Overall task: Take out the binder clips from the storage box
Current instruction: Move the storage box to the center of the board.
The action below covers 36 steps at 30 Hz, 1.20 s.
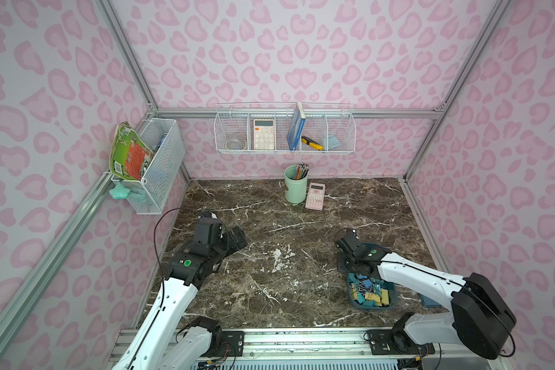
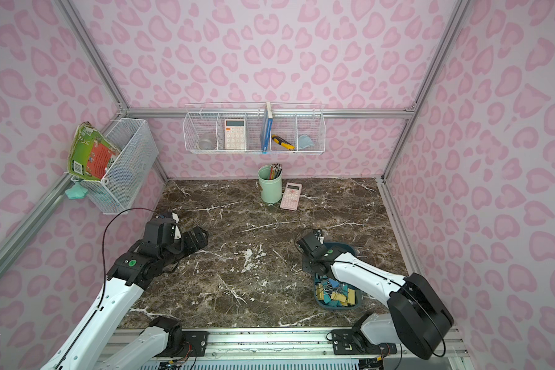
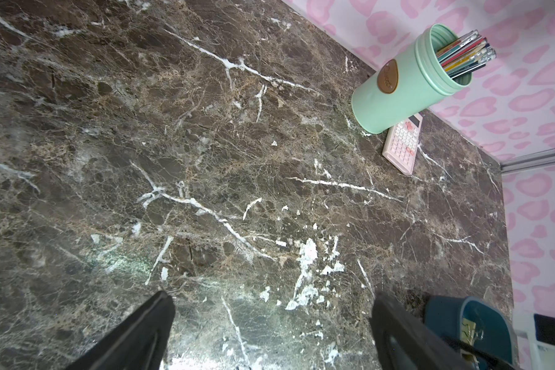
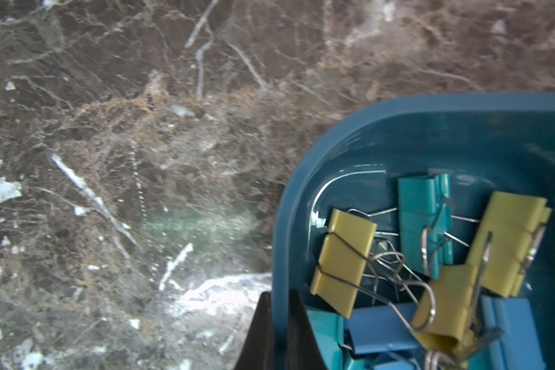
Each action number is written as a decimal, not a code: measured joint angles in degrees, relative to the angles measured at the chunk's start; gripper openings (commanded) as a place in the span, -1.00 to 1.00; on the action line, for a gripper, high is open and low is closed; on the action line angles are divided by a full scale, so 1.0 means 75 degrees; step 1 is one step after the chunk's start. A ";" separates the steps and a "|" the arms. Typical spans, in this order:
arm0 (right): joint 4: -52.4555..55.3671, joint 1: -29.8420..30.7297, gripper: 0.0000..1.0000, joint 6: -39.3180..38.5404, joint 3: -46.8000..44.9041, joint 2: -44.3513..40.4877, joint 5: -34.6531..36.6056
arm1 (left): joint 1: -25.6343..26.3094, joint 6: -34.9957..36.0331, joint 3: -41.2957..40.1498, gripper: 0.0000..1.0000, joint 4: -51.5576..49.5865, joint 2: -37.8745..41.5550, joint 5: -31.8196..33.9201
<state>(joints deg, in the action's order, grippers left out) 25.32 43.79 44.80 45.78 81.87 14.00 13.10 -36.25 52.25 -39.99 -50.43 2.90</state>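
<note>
Nearest, lower right in both top views, the shallow dark teal plastic storage box (image 1: 372,308) with rounded corners is sitting on the veined brown marble tabletop (image 1: 285,230). It is holding glossy yellow, blue and teal binder clips (image 4: 346,256) with tangled wire handles. The right gripper (image 4: 274,298) is pinching its thin wall, and the white arm is hiding its far half. The left gripper (image 3: 273,296) is hanging spread wide. Farther back, a mint-green cylindrical pencil cup (image 3: 398,93) is standing.

A dark brown marble-patterned worktop (image 1: 285,230) veined in white is shown, enclosed by pale pink walls (image 1: 302,48) printed with darker pink leopard spots. The storage box (image 4: 282,224) is coloured deep teal-blue; the binder clips (image 4: 343,262) in it are yellow, teal and blue, with silver wire handles. Beyond the storage box, a mint-green cup (image 1: 295,189) and a pink calculator (image 1: 315,196) are seen. The arms (image 1: 173,298) are white and black.
</note>
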 measured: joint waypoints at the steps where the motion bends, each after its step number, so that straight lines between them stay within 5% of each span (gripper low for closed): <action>1: -0.0015 0.0192 -1.00 0.0067 0.0367 0.0399 0.0044 | 0.0006 -0.0009 0.0000 0.99 -0.0052 0.0055 0.0003; 15: 0.0985 0.1539 -1.00 0.1096 0.6802 0.5552 0.0259 | 0.0114 -0.0204 0.0073 0.98 -0.1070 0.1040 0.0268; 22: 0.1521 0.1664 -1.00 0.1480 0.7688 0.6094 0.0408 | 0.0187 -0.0198 0.0079 0.98 -0.1425 0.1373 0.0364; 25: 0.1769 0.1655 -0.60 0.1565 0.8113 0.6304 0.0408 | 0.0251 -0.0195 0.0076 0.98 -0.1445 0.1376 0.0417; 29: 0.2127 0.1644 -0.35 0.1620 0.8757 0.6508 0.0201 | 0.0306 -0.0187 0.0032 0.98 -0.1443 0.1338 0.0425; 36: 0.2413 0.1644 -0.28 0.1177 0.8947 0.5671 0.0420 | 0.0437 -0.0134 -0.0207 0.97 -0.1274 0.0968 0.0067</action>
<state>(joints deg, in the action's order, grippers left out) 43.42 56.12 53.63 112.88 124.40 17.15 16.38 -37.26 50.70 -49.54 -43.18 3.40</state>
